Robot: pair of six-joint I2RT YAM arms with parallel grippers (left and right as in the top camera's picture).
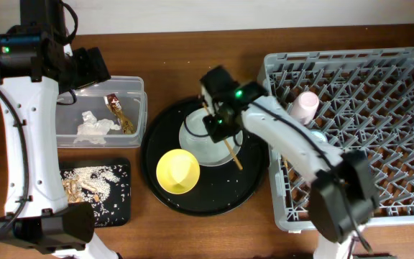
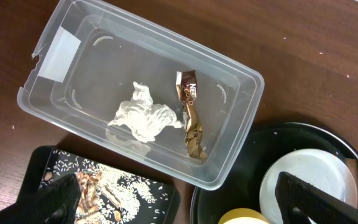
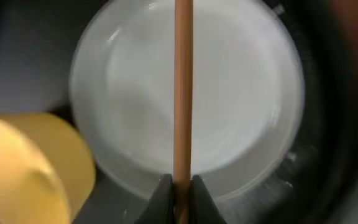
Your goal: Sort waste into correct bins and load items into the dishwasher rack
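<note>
While in container [image 2: 98,65], tissue [image 2: 143,118] beside wrapper [image 2: 191,118]

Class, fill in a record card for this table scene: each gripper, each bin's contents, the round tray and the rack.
Left gripper: open, holding nothing
Right gripper: shut on a wooden chopstick, above the plate
Clear container: tissue and wrapper inside
Flat black tray: crumbly food scraps
Round black tray: yellow bowl and the plate
Rack: pink cup inside
</note>
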